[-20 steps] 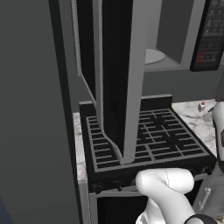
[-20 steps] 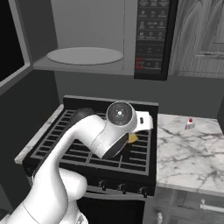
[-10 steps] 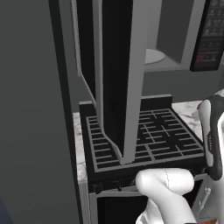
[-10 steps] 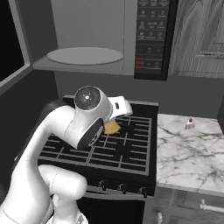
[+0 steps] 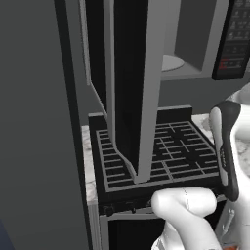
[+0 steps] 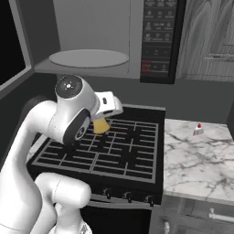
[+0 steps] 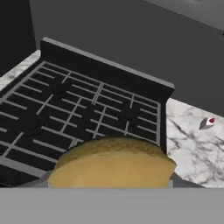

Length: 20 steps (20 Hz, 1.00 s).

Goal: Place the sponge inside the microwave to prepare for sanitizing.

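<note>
Since a second ago, arm is swinging leftward and upward over the stove; the white wrist housing, then above the middle of the grates, is now sitting over their left part and higher, nearer the microwave cavity.

Item: sponge (image 6: 101,125), yellow-tan. Right base view: showing as a small wedge tucked under the white hand, just below the gripper (image 6: 104,119), hanging above the rear left grates of the stove (image 6: 132,151) without touching them. Hand view: sponge (image 7: 112,164) is lying with its long axis running across the picture, its rounded upper face turned toward the camera, spanning the space between the fingers and hiding their tips.

Grip: fingers are standing partly apart and are closed on the sponge's two ends; the sponge is being carried clear of any surface.

Arm: rising from the lower left of the right base view, elbow bent, round wrist joint facing the camera, hand reaching rightward and slightly down. Left base view: a dark-trimmed forearm link (image 5: 228,146) is standing upright at the right edge.

Microwave (image 6: 157,41): door open, grey cavity exposed, pale round turntable (image 6: 89,58) above and behind the hand.

Also present: small white red-capped bottle (image 6: 198,130) lying on the marble counter (image 6: 196,160) right of the stove.
</note>
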Available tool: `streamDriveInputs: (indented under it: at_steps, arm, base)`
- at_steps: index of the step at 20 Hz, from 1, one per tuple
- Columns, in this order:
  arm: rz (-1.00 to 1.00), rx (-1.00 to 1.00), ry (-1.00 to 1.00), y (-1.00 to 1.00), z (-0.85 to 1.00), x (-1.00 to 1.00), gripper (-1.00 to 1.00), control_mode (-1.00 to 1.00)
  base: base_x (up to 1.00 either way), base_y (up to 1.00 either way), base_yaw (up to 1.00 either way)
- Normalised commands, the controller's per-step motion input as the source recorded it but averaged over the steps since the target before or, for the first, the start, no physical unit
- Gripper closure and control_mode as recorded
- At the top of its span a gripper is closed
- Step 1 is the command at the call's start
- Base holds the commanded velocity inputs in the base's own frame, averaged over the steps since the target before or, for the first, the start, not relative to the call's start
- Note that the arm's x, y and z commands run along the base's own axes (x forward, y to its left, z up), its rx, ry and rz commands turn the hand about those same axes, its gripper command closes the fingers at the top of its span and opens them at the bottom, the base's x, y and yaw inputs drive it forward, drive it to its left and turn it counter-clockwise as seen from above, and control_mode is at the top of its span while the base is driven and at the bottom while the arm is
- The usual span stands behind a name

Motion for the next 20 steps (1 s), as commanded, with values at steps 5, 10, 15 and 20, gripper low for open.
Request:
streamDriveInputs:
  at_steps: [5, 10, 15, 20]
  arm:
    - [-0.2, 0.29, 0.01, 0.0, 0.16, 0.0, 1.0, -1.0]
    - [-0.48, 0.13, -0.02, 0.11, -0.02, -0.01, 1.0, -1.0]
    - [-0.43, 0.0, 0.02, 0.09, -0.07, 0.0, 1.0, -1.0]
    - [0.05, 0.0, 0.0, 0.0, 0.0, 0.08, 1.0, -1.0]
  base:
    - [0.0, 0.0, 0.0]
    - [0.0, 0.0, 0.0]
    - [0.0, 0.0, 0.0]
    - [0.0, 0.0, 0.0]
